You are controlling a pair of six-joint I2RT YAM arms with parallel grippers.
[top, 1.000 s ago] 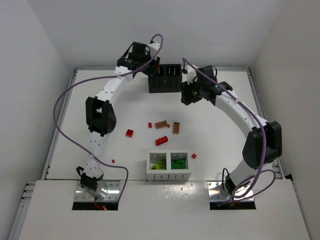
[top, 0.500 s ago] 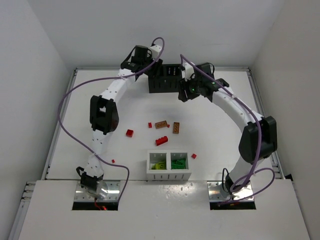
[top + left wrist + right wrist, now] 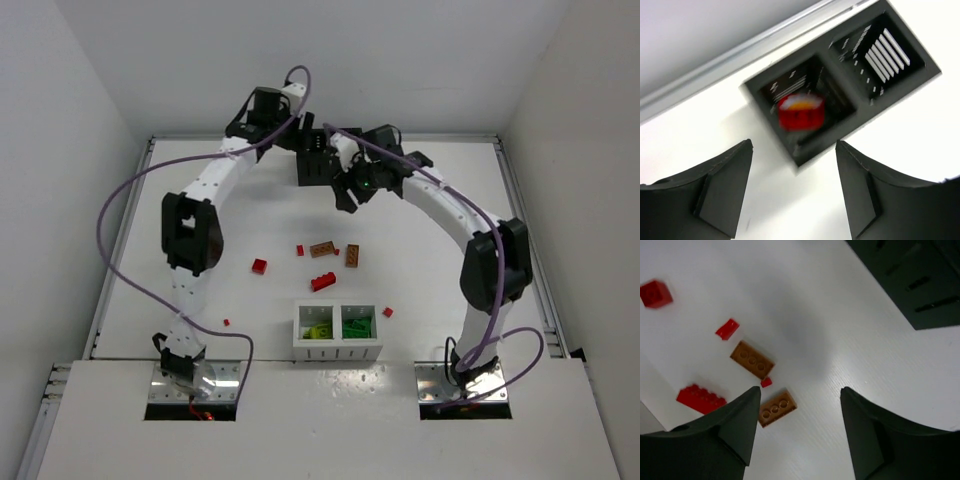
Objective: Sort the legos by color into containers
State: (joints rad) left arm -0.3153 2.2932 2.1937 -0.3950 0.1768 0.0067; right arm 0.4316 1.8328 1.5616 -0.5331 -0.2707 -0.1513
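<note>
Fig.: both my arms reach to the table's far side. My left gripper (image 3: pixel 794 150) hangs over the black box (image 3: pixel 867 107), fingers apart, nothing betw. them. A blurred red brick (image 3: pixel 801 112) shows at one compartment.

My right gripper (image 3: pixel 801 392), likewise apart & empty, hovers above two orange-brown bricks (image 3: pixel 752 360) & scattered red bricks (image 3: pixel 701 398).

The white box (image 3: pixel 337 345), near my bases, holds lime bricks (image 3: pixel 320 330) & green bricks (image 3: pixel 355 326).

Bright even light, slight motion blur
</note>
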